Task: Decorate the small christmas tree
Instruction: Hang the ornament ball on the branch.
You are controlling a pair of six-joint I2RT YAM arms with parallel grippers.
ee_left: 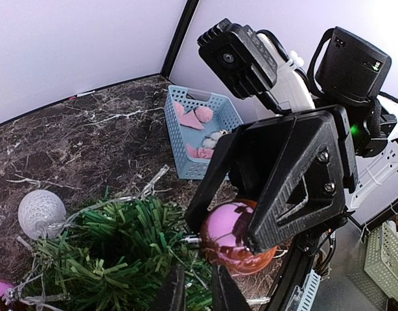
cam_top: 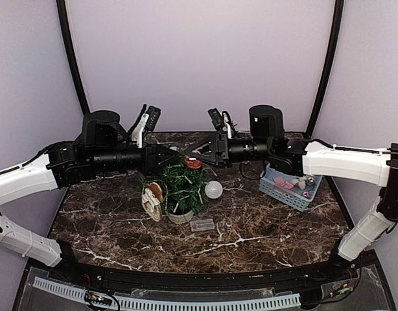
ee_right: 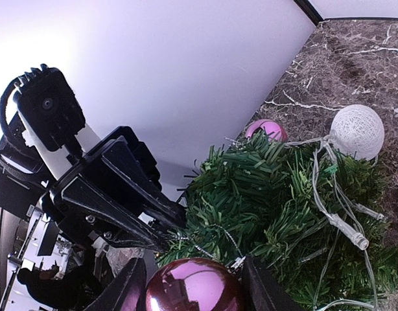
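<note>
Dark brown marble with white veining forms the tabletop (cam_top: 264,246), which is closed in by pale lilac walls. At the centre of the top view the small christmas tree (cam_top: 183,186) is seen upright in its pale round pot (cam_top: 180,216), draped with a clear string of lights (ee_right: 341,223).

Over its crown the two arms are stretched level from either side of the frame and meet tip to tip. A shiny pink bauble (ee_left: 233,238) is clamped between the black fingers of the right gripper (ee_right: 194,285) and held against the topmost needles. The left gripper (ee_left: 198,293) is set into the foliage just beside it. Its fingers are cut off by the lower edge of the left wrist view and stand close together with a slim gap. Whether anything is pinched there cannot be told.

A white string-wound ball (cam_top: 214,189) is seen at the tree's right edge, and a second pink bauble (ee_right: 266,129) is lodged among the branches. A cream and brown ornament (cam_top: 152,201), its shape hard to make out, is propped at the tree's left. A clear plastic box (cam_top: 202,225) lies just below the pot in the frame. At the right, a light blue slotted basket (cam_top: 283,194) of pink and grey pieces is partly hidden by the right arm.
</note>
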